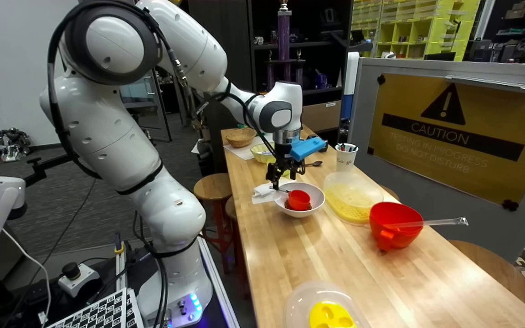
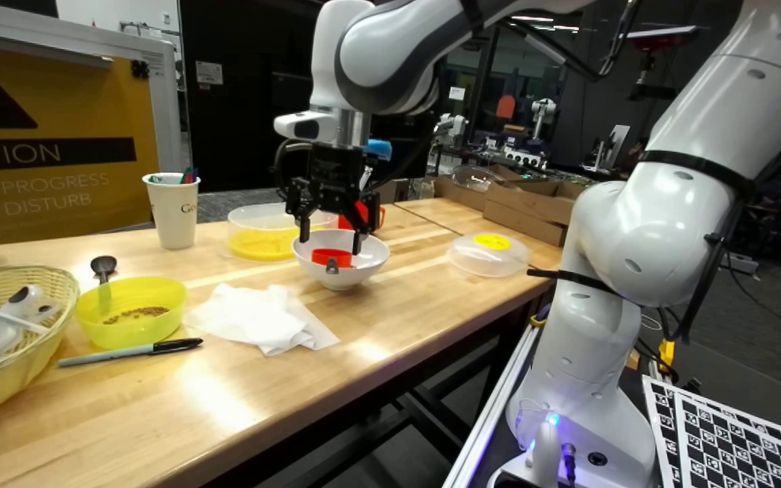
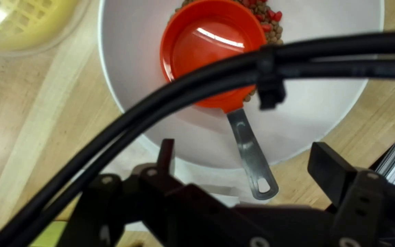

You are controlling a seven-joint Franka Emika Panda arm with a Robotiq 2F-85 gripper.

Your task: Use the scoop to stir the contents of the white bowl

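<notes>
Round red scoop with a grey metal handle [image 3: 211, 37], lying in a round white bowl [image 3: 132, 65]

Bowl: on the light wooden table [image 1: 290, 255], holding brown pellets [image 3: 275, 34] and small red pieces [image 3: 267, 27]. The scoop's cup sits mouth up among them; its handle crosses the rim and points outward.

End effector: black two-fingered gripper [image 2: 331, 238], above the bowl, fingers spread wide. In my wrist view one finger stands to either side of the handle, apart from it; I have hold of nothing.

Paper: crumpled white sheet [image 2: 258, 318], just beside the bowl.

Containers: clear round container [image 2: 251, 220] with a yellow perforated piece [image 3: 26, 17], near the bowl; red bowl [image 1: 399, 239] with a clear straight-handled utensil [image 1: 440, 222] lying across it, which I see best in an exterior view; clear round dome [image 2: 499, 262] with a yellow centre, well apart from the white bowl.

Also on the table, in an exterior view: translucent yellow bowl [image 2: 129, 335] with brown pieces [image 2: 150, 311]; slim grey marker [image 2: 116, 356] with a black cap; black spoon [image 2: 104, 266]; pale woven basket [image 2: 28, 368]; white cup [image 2: 177, 220], upright, coloured tips [image 2: 190, 175] showing over its rim
</notes>
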